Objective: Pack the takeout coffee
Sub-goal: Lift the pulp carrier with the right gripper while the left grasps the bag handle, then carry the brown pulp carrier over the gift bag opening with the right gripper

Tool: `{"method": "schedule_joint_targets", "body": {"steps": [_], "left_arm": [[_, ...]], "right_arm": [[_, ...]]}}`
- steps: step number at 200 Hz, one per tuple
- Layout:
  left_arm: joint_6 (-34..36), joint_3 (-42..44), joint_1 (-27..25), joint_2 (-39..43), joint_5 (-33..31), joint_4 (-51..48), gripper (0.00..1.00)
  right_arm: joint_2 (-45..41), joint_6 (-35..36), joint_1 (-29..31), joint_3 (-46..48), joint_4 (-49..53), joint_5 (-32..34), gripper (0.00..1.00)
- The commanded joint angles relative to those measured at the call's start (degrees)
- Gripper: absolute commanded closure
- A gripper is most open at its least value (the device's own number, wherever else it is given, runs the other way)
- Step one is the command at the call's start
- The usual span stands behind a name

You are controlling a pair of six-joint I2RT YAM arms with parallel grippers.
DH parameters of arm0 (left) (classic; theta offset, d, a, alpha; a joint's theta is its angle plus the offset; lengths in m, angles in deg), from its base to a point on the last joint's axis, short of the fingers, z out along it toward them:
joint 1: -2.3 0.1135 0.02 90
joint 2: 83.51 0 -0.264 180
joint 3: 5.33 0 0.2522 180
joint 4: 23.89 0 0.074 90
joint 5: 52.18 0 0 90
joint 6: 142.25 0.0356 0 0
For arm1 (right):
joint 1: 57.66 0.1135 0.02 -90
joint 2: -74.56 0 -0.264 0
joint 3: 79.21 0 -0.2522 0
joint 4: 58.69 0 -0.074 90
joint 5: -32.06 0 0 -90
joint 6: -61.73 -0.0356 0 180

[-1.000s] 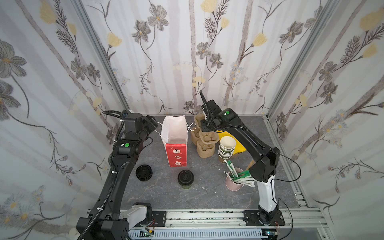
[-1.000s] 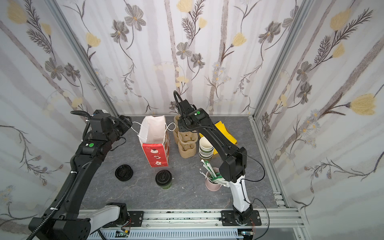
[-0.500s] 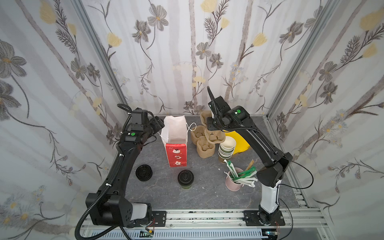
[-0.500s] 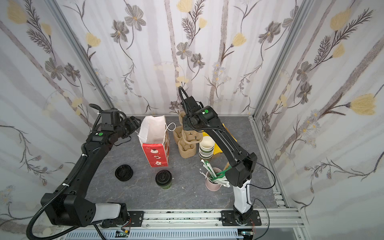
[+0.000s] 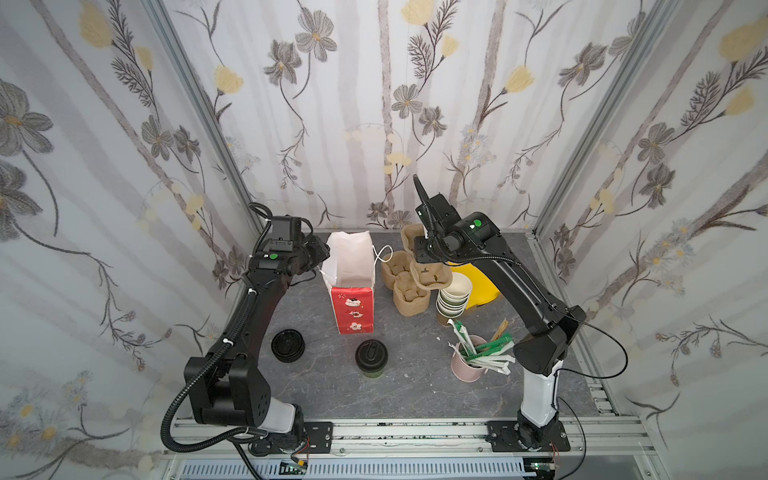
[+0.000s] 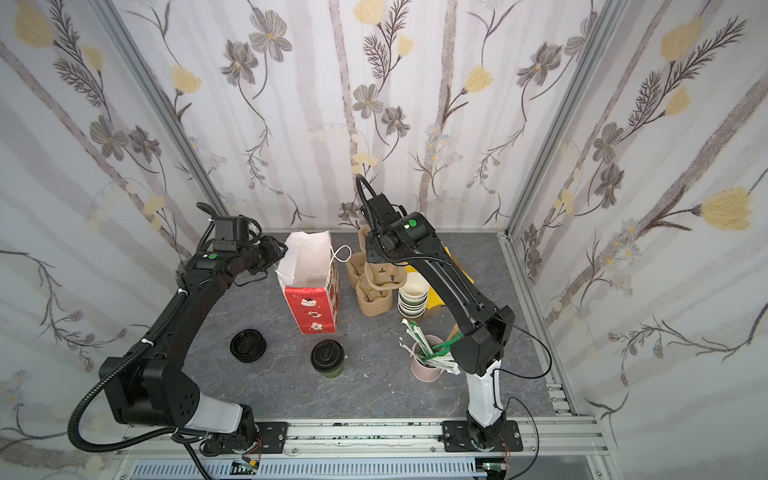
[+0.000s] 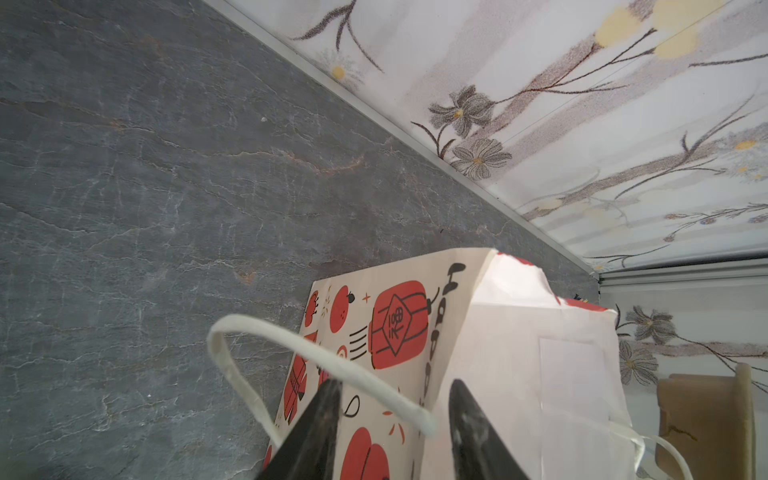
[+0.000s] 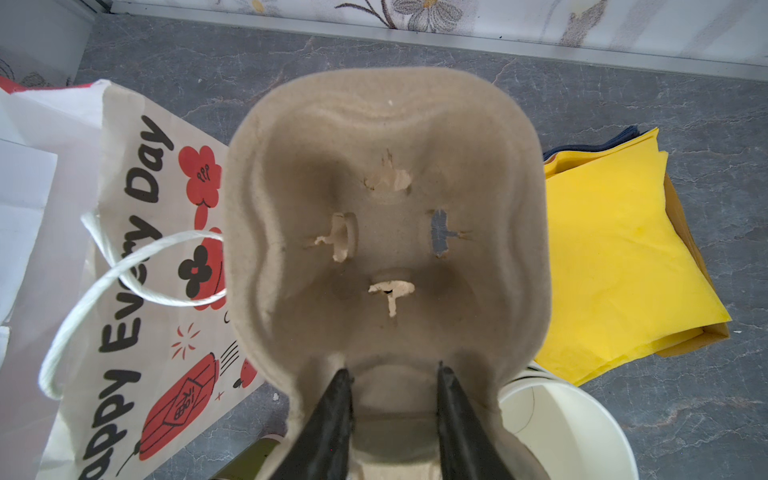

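Gripping the middle bridge of a pulp cup carrier (image 8: 386, 137), the right jaws are closed on it and hold it near the paper bag (image 7: 519, 353), likely to go in as a cradle. The left jaws stand apart astride the bag's rim and cord handle (image 7: 324, 357), probably to steady the mouth. The takeout coffee (image 5: 371, 356) sits lower centre in both top views, untouched on the worktop (image 5: 415, 395).

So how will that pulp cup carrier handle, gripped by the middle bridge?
Likely light and fairly stiff: the pulp carrier holds its moulded shape while the right gripper pinches only the middle bridge. Possibly fragile: tears show around its centre slots.
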Motion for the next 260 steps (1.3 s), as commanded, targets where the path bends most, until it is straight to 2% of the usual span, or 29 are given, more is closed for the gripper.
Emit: {"method": "schedule_joint_targets", "body": {"steps": [1, 43, 100, 110, 157, 214, 260], "left_arm": [[1.49, -0.63, 0.08, -0.09, 2.01, 0.07, 0.66], [2.55, -0.04, 0.03, -0.05, 3.27, -0.11, 0.8], [3.22, 1.39, 0.08, 1.34, 3.89, -0.54, 0.93], [3.15, 1.39, 0.05, 1.77, 3.73, -0.54, 1.0], [1.12, 1.1, -1.77, 3.75, -1.63, -0.08, 1.0], [-4.02, 6.76, -7.22, 7.63, -6.58, 3.94, 1.0], [-7.54, 11.52, -7.24, 11.78, -7.14, 9.96, 1.0]], "right_arm": [[0.39, -0.5, 0.27, -0.21, -0.75, 0.8, 0.67], [0.39, -0.78, 0.44, -0.21, -0.89, 0.2, 0.66], [-1.25, -1.14, 0.47, -0.21, -0.1, 1.16, 0.66], [-1.41, -1.21, 0.52, -0.21, 0.04, 1.0, 0.66], [-2.97, -2.63, 0.66, -0.21, -1.87, -0.54, 0.66], [-6.25, -6.52, 2.36, -0.3, -7.69, -3.85, 0.67], [-7.69, -11.48, 4.89, -0.3, -18.44, -6.18, 0.68]]}}
